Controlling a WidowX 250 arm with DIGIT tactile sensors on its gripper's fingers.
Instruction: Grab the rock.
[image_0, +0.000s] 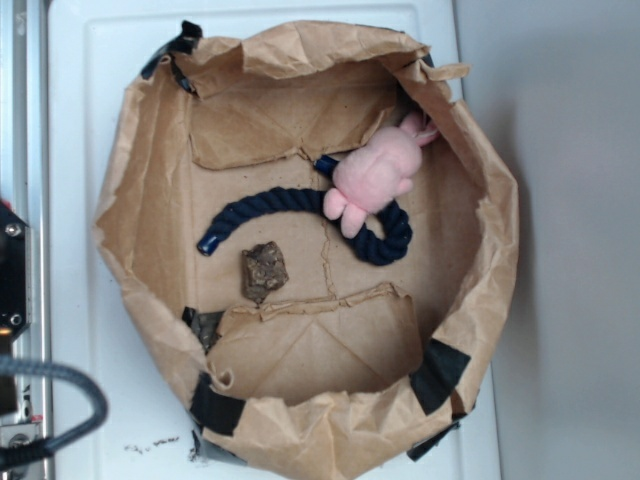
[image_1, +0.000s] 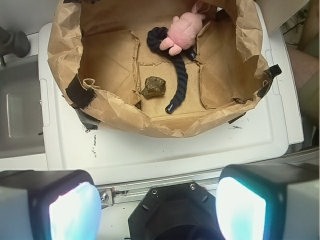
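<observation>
The rock (image_0: 264, 269) is a small lumpy dark brown stone on the floor of a crumpled brown paper basin (image_0: 140, 150). It shows in the wrist view (image_1: 154, 86) too, near the basin's front wall. A dark blue rope (image_0: 270, 207) curves just beside it, and a pink plush toy (image_0: 378, 172) lies on the rope's far end. My gripper (image_1: 157, 207) is open and empty, its pale pads (image_1: 75, 212) spread wide. It hovers well outside the basin, over the robot's black base. In the exterior view only a dark arm part shows at the left edge.
The paper basin stands on a white tray (image_0: 80, 400) (image_1: 165, 150), held with black tape (image_0: 437, 372). Its crumpled walls rise all around the rock. A black cable (image_0: 60, 415) loops at the lower left. A metal rail (image_1: 165, 190) runs below the tray's edge.
</observation>
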